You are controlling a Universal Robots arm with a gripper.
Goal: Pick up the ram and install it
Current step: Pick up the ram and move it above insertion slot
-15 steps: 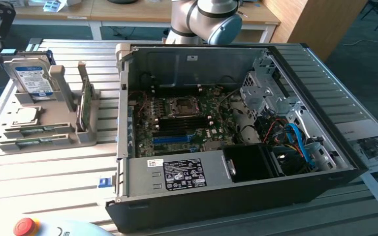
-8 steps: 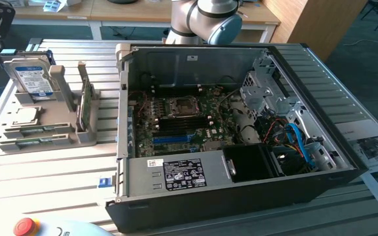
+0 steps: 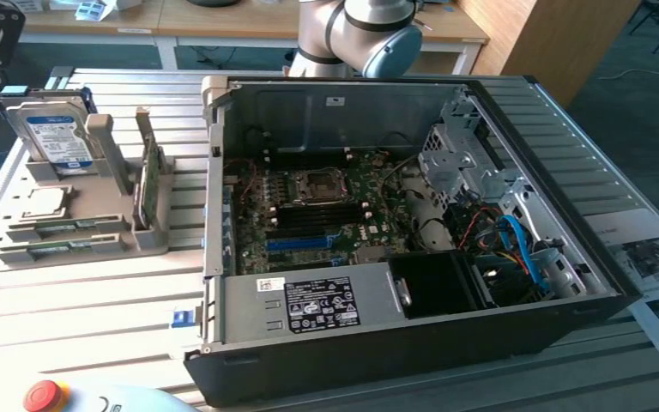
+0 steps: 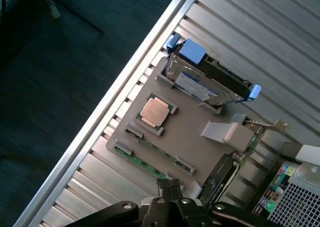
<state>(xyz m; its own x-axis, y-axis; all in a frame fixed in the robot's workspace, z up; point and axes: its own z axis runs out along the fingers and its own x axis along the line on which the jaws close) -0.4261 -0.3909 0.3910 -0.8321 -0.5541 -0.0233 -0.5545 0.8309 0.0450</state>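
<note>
On the slatted desk [image 3: 78,318], at the exterior view's left of the open computer case [image 3: 421,360], a grey holder [image 3: 147,243] carries loose parts. The ram [image 3: 64,250] stands on its long edge in the slot along the holder's edge farthest from the hard drive [image 3: 57,133], with nothing touching it. The drive's blue label and the black label [image 3: 322,305] on the case's power supply carry print too small to read. The arm [image 3: 364,34] rises behind the case. The gripper [image 4: 169,183] hangs above the holder, near the ram slot. Its jaws are closed together and hold nothing.
</note>
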